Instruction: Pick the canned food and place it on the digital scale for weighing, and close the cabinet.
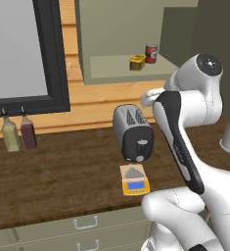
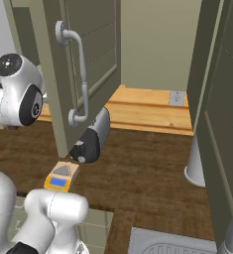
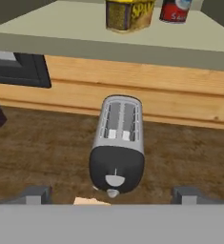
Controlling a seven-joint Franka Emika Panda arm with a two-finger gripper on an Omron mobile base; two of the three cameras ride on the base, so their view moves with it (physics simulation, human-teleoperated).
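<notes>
In front of toaster [image 3: 117, 147], digital scale [image 3: 90, 201]

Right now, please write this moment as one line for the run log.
gripper: open, holding nothing | canned food: on cabinet shelf beside red can | digital scale: bare, before toaster | cabinet: open

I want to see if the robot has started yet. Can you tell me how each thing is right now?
cabinet: doors open.
canned food: on the cabinet shelf, beside the red can.
digital scale: on the counter, platform bare, blue display showing.
toaster: slots empty.
gripper: jaws open, holding nothing.
</notes>
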